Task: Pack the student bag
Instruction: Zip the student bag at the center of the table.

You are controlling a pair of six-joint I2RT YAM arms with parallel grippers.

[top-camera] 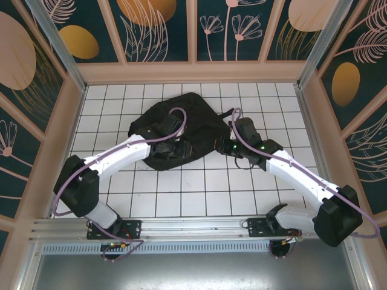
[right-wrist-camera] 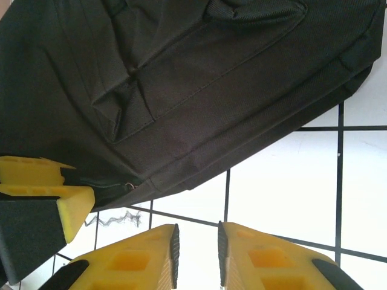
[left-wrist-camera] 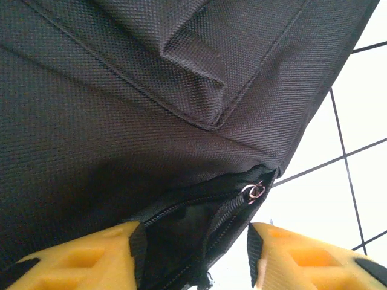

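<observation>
Roughly crosswise lies the student bag, left gripper spread astride its edge, right gripper narrowly parted, empty.

Bright, even light, soft shadows; the white table seems overexposed up close.

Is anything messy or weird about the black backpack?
A little. The student bag lies crumpled and lopsided on the tiled table, not flat. In the left wrist view its zipper gapes partly open, and frayed threads stick out from the fabric edge below it. Nothing looks spilled.
</observation>
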